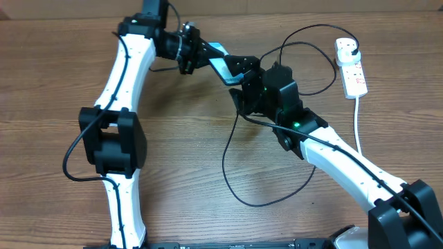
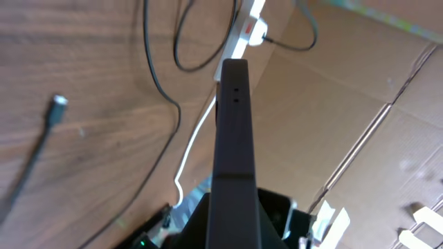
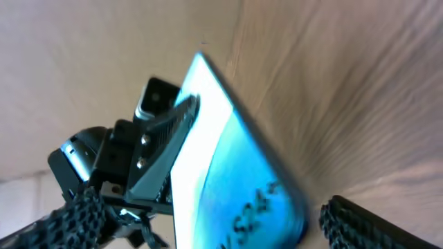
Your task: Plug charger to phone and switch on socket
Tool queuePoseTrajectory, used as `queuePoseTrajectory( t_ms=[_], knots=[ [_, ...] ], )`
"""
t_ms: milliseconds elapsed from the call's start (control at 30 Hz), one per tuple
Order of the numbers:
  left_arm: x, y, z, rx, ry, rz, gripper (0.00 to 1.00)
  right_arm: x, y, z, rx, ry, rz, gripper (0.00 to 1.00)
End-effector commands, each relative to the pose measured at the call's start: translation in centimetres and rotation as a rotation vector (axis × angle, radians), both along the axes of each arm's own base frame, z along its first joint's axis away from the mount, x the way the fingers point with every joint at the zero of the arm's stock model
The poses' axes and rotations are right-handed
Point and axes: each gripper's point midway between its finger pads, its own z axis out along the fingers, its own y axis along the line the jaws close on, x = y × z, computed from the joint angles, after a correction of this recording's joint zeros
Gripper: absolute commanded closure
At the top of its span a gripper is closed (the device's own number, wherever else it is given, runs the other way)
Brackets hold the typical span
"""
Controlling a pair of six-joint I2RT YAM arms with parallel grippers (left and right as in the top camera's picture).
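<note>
My left gripper (image 1: 194, 54) is shut on the phone (image 1: 220, 59) and holds it above the far side of the table, blue-teal screen showing. In the left wrist view the phone's dark edge (image 2: 232, 138) runs up from the left gripper (image 2: 232, 225). My right gripper (image 1: 242, 75) is open with a finger on each side of the phone's free end; the screen (image 3: 228, 180) fills the space between the fingers of the right gripper (image 3: 208, 218). The charger cable (image 1: 232, 183) loops over the table, its connector tip (image 2: 57, 104) lying loose. Its white plug (image 1: 350, 48) sits in the socket strip (image 1: 353, 69).
The strip's thick white cord (image 1: 358, 121) runs down the right side, under the right arm. Cable loops lie between both arms and toward the strip. A cardboard wall (image 2: 360, 90) stands behind the table. The strip also shows in the left wrist view (image 2: 243, 31).
</note>
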Motion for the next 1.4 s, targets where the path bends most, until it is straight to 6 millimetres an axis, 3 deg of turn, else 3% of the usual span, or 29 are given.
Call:
queuePoseTrajectory(
  t_ms=[0, 233, 433, 567, 700, 867, 1100, 1200, 1367],
  knots=[
    [1.2, 2.7, 1.2, -0.018, -0.106, 0.011, 0.96, 1.3, -1.9, 2.0, -0.181, -0.178, 0.038, 0.0],
    [1.4, 6.7, 2.1, -0.08, -0.146, 0.035, 0.96, 0.4, -4.9, -1.8, -0.395, -0.147, 0.211, 0.0],
    [0.5, 7.5, 6.1, -0.302, -0.35, -0.053, 0.96, -1.6, -5.9, -3.6, -0.619, -0.067, 0.375, 0.0],
    [0.4, 7.6, 6.3, -0.311, -0.379, -0.062, 0.95, -1.4, -5.6, -4.5, -0.731, -0.012, 0.468, 0.0],
    [0.3, 7.4, 6.3, -0.305, -0.43, -0.081, 0.96, -0.7, -4.3, -6.7, -0.781, 0.045, 0.562, 0.0],
    [0.2, 7.6, 4.8, -0.231, -0.355, -0.059, 0.96, 0.8, -2.8, -8.3, -0.779, 0.015, 0.568, 0.0],
    [-0.1, 7.9, 3.3, -0.153, -0.273, -0.039, 0.96, 1.2, -3.0, -10.5, -0.843, 0.048, 0.55, 0.3],
    [-0.1, 7.9, 3.3, -0.155, -0.257, -0.032, 0.96, 0.8, -3.1, -12.6, -0.84, 0.115, 0.556, 0.46],
    [-0.1, 7.9, 3.2, -0.154, -0.256, -0.032, 0.96, 0.3, -3.3, -15.6, -0.822, 0.215, 0.552, 0.53]
  ],
)
